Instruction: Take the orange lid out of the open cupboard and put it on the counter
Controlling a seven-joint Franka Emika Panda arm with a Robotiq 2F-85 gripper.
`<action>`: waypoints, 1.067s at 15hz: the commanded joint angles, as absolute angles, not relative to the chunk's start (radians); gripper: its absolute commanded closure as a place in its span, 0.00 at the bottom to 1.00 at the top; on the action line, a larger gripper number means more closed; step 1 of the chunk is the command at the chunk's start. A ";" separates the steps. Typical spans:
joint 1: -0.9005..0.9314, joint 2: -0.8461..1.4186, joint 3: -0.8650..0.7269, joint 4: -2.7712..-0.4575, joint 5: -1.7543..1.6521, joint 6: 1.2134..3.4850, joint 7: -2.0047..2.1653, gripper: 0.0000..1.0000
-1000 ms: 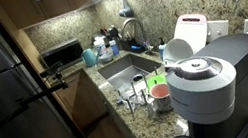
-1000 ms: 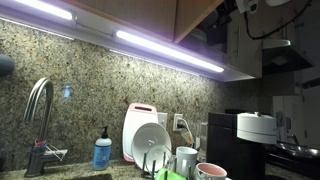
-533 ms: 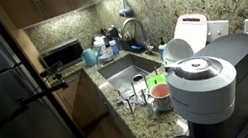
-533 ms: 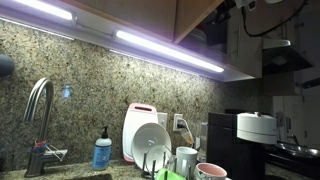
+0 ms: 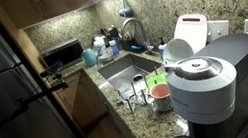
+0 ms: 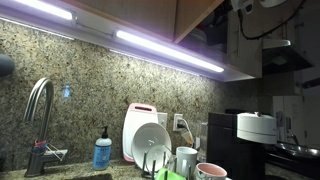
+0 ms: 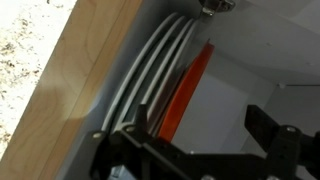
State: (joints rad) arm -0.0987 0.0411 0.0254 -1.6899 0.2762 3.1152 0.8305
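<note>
Orange lid (image 7: 190, 90) is seen clearly only in the wrist view, stood on edge inside the cupboard (image 7: 70, 85). Only a thin slanted strip of it is shown, and its lower end is hidden behind the gripper (image 7: 200, 125). The claw is found released: the two dark fingers (image 7: 262, 122) are spread wide before the cupboard opening, with nothing clamped between them. Whether the lid is touched cannot be told. Between the lid and the cupboard's wooden side panel, several white rims (image 7: 145, 75) are stood on edge, close against the lid; what they belong to cannot be made out. In an exterior view only a cut-off piece of the arm (image 6: 250, 5) is caught at the cupboard's mouth, and gripper and lid are only partly seen there. Below the cupboard the counter (image 5: 144, 126) is shown crowded with a coffee machine (image 5: 207, 80), a pink cup (image 5: 160, 95), a white board with red edge (image 5: 190, 29), and a sink (image 5: 123, 74) with its faucet (image 5: 132, 25). A small bit of the lid is shown by one exterior view.
</note>
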 commanded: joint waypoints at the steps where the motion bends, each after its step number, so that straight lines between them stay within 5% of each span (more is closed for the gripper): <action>1: -0.097 0.062 0.011 -1.647 0.238 3.098 0.885 0.00; 16: -0.098 0.035 -0.010 -1.662 0.139 3.081 0.911 0.00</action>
